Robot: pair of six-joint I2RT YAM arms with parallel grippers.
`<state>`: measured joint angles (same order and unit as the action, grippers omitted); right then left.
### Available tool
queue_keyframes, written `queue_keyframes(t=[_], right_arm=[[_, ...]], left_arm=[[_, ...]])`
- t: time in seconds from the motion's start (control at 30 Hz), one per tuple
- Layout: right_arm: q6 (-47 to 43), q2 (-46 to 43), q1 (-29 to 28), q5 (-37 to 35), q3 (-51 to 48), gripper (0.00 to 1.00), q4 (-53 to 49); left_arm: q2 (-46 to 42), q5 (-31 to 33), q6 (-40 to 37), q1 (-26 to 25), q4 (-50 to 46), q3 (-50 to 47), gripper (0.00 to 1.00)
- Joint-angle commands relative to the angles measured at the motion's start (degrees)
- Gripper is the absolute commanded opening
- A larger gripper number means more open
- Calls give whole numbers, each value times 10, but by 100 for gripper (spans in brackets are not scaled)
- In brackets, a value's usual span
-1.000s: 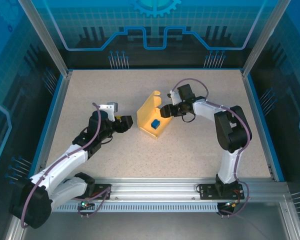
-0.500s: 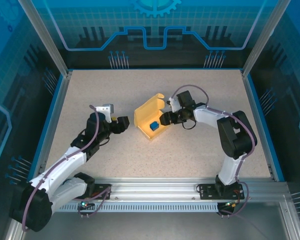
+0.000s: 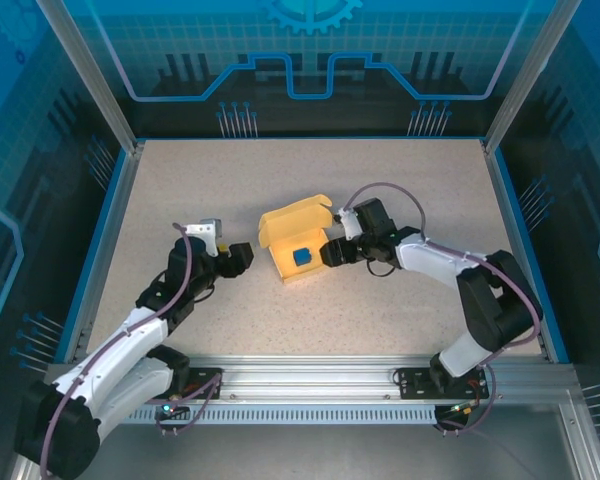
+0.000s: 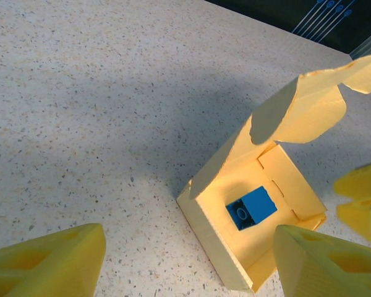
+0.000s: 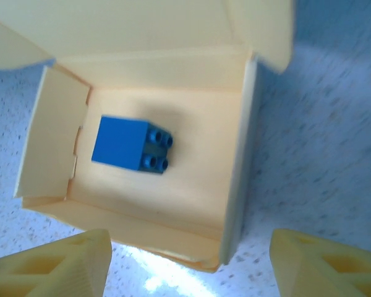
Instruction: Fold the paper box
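My left tool (image 3: 244, 255) gapes open just left of the paper box (image 3: 288, 222), not touching it. My right tool (image 3: 329, 252) is open too, at its right wall. The box sits mid-way across the bench (image 3: 400, 185), lid raised, a blue cube (image 3: 301, 257) inside.

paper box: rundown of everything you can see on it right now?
The paper box is pale yellow thin cardboard, small and rectangular, sitting on the speckled table mid-workspace. The tray is formed: four low walls are up and a notched flap lies against one inner wall. The lid flap rises from the far wall, open and curling, its rounded tab not tucked in. A blue cube lies on its floor. The right gripper, open, is at its right side; contact cannot be told. The left gripper, open, is apart on its left.
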<state>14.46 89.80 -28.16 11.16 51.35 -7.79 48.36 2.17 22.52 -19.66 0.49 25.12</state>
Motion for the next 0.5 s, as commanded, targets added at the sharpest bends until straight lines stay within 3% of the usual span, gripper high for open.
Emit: queue_keyframes(t=[0.0,0.27,0.47], right_arm=[[-70,-25,11,-66,18,70,33],[-194,26,26,-47,91,70,38],[-234,75,23,-51,144,61,17]], left_arm=[[4,-34,-2,3,37,-16,72],[99,-57,-28,-6,138,3,73],[164,-36,-71,-29,151,38,72]])
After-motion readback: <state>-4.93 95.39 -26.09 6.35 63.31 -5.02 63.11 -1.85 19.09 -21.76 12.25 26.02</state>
